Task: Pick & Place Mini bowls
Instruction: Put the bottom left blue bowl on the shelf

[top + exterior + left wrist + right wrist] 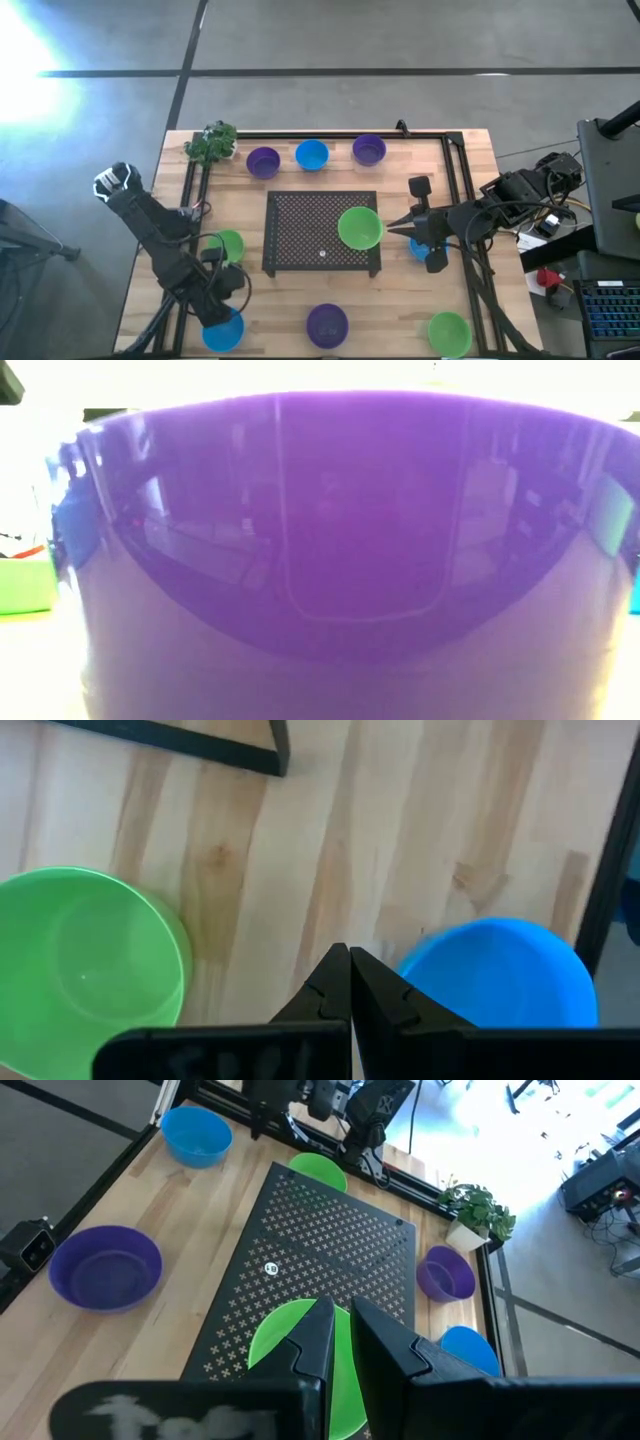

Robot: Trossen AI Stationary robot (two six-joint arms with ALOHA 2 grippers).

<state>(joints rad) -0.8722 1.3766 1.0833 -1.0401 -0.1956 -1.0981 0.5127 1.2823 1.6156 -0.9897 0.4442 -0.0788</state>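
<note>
Two pincers: right pincer (393,228) hovers near green bowl (359,228) on mat (300,235); left pincer (349,960) clenched.

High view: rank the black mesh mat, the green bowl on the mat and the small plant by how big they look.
1. The black mesh mat, clearly largest.
2. The green bowl on the mat.
3. The small plant, close to the bowl in spread, so that order is unsure.
</note>
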